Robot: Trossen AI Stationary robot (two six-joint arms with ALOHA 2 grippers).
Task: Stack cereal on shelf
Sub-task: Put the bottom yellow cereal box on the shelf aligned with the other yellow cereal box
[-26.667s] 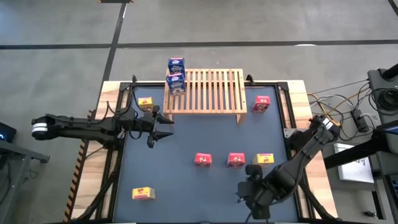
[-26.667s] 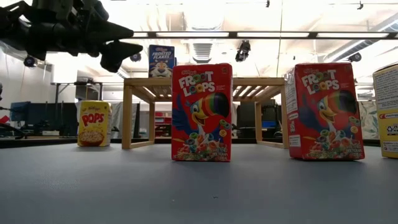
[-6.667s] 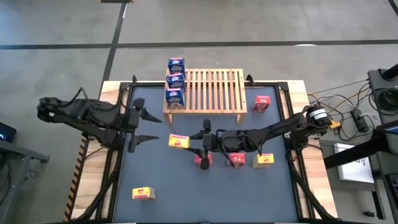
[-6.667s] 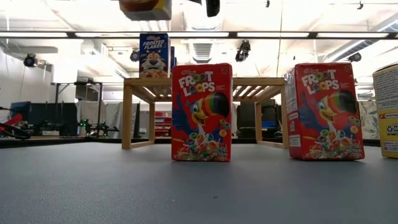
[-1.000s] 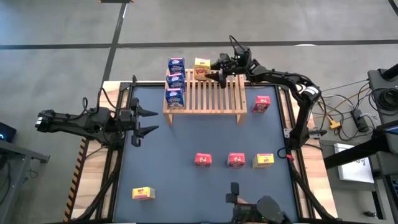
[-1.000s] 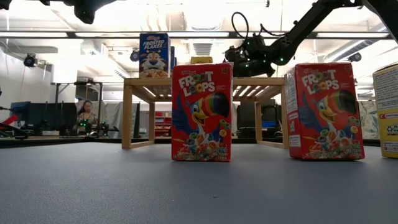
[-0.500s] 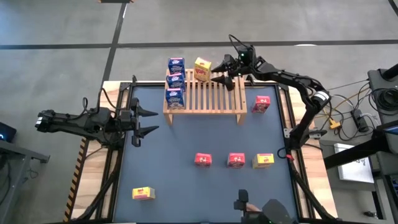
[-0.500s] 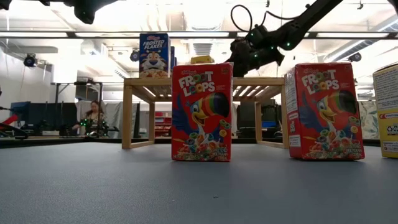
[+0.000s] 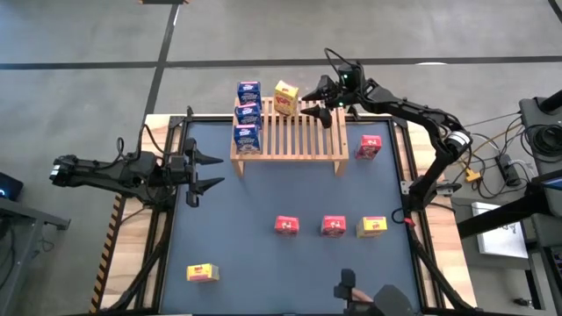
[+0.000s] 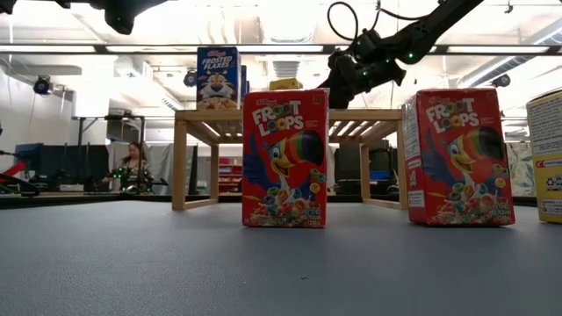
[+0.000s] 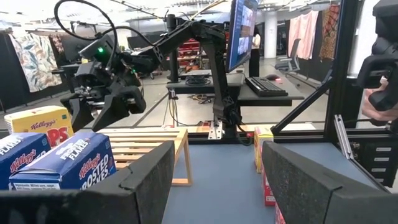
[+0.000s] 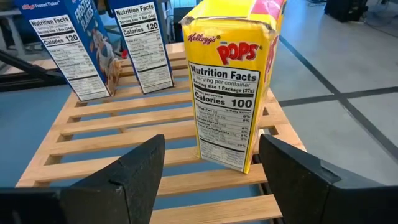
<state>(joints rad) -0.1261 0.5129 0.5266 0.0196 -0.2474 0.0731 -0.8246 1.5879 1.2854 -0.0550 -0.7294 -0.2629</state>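
Yellow Pops box [image 9: 285,95] stands on the shelf [image 9: 303,132], upper centre; the right gripper [image 9: 314,98], arm outstretched, hangs beside it, fingers spread, empty. Left gripper [image 9: 204,170] waits released, mid-left.

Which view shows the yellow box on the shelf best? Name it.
Right wrist view: the yellow box fills the picture, upright on the shelf, label readable. High view shows its top and one side; low view, a sliver behind a red box; left wrist, its top and part of its label.

Four boxes [image 9: 248,115] stand on the shelf [image 9: 303,132]; five more [image 9: 333,226] stand on the table [image 9: 263,263].
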